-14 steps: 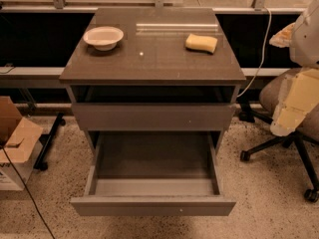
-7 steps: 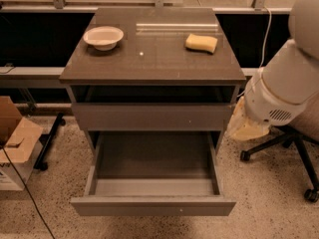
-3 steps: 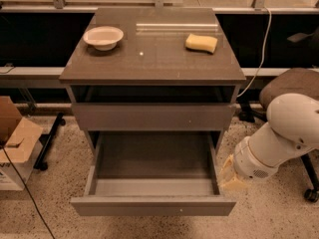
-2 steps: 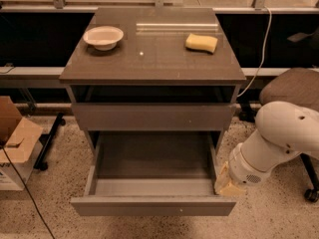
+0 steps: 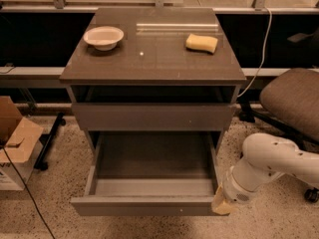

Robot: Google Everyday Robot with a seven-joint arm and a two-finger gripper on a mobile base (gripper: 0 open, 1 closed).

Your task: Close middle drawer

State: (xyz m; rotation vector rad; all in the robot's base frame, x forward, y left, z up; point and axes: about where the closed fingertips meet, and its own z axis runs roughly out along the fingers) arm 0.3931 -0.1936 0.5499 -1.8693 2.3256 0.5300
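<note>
The middle drawer (image 5: 144,206) is pulled far out of the grey-brown cabinet, low in the view. Its flat handleless front faces me, and its lighter grey inner walls and bare floor (image 5: 152,156) show. My gripper (image 5: 223,204), tan-tipped on a white arm (image 5: 271,163), sits at the right end of the drawer's front panel, touching it or very close. Above the open drawer, a slightly narrower drawer front (image 5: 152,116) is pushed in. Any drawer below is out of view.
The cabinet top (image 5: 159,59) carries a white bowl (image 5: 103,37) at the left and a yellow sponge (image 5: 201,43) at the right. An office chair (image 5: 294,101) stands at the right. A cardboard box (image 5: 14,143) sits on the floor at the left.
My arm has swung down from the upper right to the floor-level right corner of the open drawer's front. The drawer itself has not moved.
</note>
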